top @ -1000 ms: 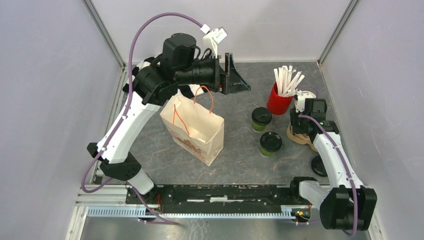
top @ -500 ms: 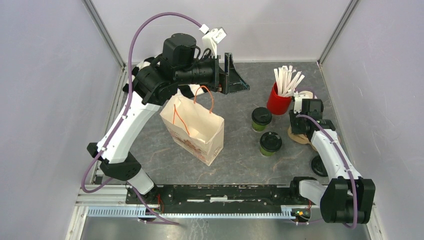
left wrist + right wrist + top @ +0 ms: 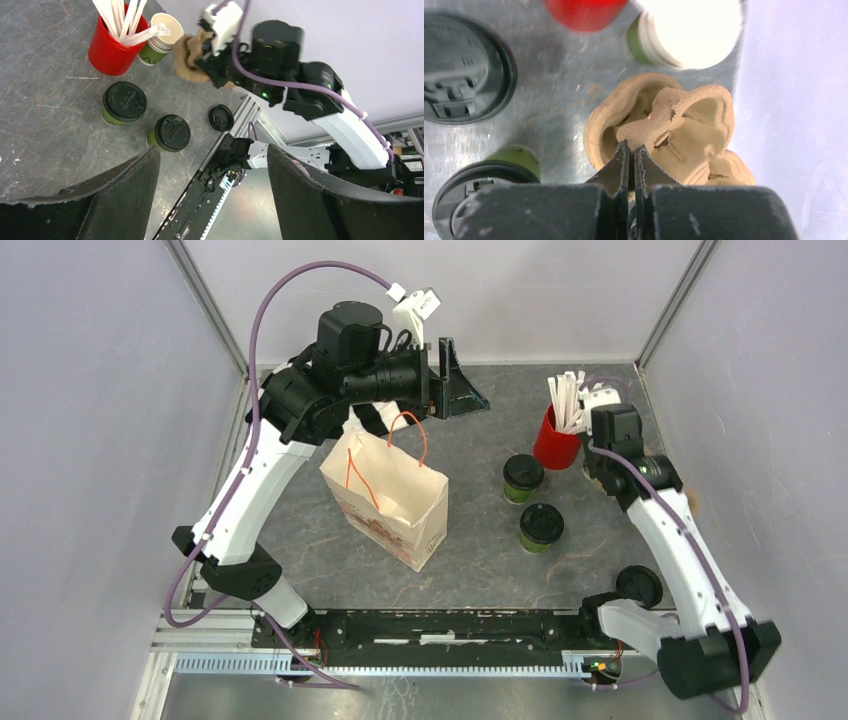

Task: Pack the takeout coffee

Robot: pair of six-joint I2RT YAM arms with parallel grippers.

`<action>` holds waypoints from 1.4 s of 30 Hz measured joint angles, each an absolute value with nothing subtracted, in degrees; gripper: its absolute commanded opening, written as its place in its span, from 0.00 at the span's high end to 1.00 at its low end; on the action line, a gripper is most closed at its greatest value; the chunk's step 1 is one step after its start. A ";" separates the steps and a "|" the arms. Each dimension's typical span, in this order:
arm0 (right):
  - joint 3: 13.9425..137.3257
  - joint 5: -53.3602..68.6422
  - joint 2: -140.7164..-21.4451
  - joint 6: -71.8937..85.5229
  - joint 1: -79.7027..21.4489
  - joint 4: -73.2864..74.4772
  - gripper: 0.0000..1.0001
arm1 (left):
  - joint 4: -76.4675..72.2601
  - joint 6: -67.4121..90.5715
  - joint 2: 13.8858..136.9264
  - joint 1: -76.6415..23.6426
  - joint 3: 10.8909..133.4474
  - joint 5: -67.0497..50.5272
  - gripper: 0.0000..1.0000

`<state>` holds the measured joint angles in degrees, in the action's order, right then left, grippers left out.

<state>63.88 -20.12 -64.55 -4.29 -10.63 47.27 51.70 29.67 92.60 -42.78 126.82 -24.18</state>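
Two takeout coffee cups, green with black lids, stand right of centre: one (image 3: 523, 473) nearer the back, one (image 3: 541, 524) nearer the front. The left wrist view shows both (image 3: 124, 101) (image 3: 172, 132). My right gripper (image 3: 631, 147) is shut on the edge of a tan pulp cup carrier (image 3: 689, 125), held off the table beside the red cup. My left gripper (image 3: 460, 390) hangs open and empty above the back of the table, near the paper bag (image 3: 385, 500).
The white paper bag with orange handles stands open at centre left. A red cup of white sticks (image 3: 558, 440) stands at the back right, with stacked lidless cups (image 3: 159, 37) to the right of it. A loose black lid (image 3: 640, 585) lies near the right arm's base.
My right gripper has closed on the pulp carrier and lifted it from the table toward the back, next to the red cup. The left arm shifted slightly to the left.
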 measured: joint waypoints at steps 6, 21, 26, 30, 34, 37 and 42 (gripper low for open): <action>51.64 -30.24 -56.23 -8.14 -11.33 39.46 1.00 | 51.75 29.67 92.51 -42.44 126.54 -24.25 0.16; 46.92 -15.90 -53.80 -15.70 -11.62 36.93 1.00 | 51.79 29.67 92.07 -42.44 125.99 -24.14 0.17; 49.47 -13.96 -56.93 -16.38 -12.01 38.85 1.00 | 51.79 29.67 92.05 -42.33 125.97 -24.10 0.17; 50.26 -14.81 -59.24 -17.80 -13.96 42.98 1.00 | 51.77 29.67 92.01 -42.17 125.95 -24.18 0.17; 50.89 -21.37 -59.59 -19.57 -19.57 43.20 1.00 | 51.77 29.67 92.01 -41.95 125.95 -24.14 0.17; 48.66 -24.71 -59.92 -19.75 -20.53 45.23 1.00 | 51.77 29.69 92.03 -41.74 125.95 -24.27 0.17; 48.36 -26.94 -60.10 -19.86 -20.64 45.10 1.00 | 51.72 29.69 92.03 -41.54 125.95 -24.32 0.17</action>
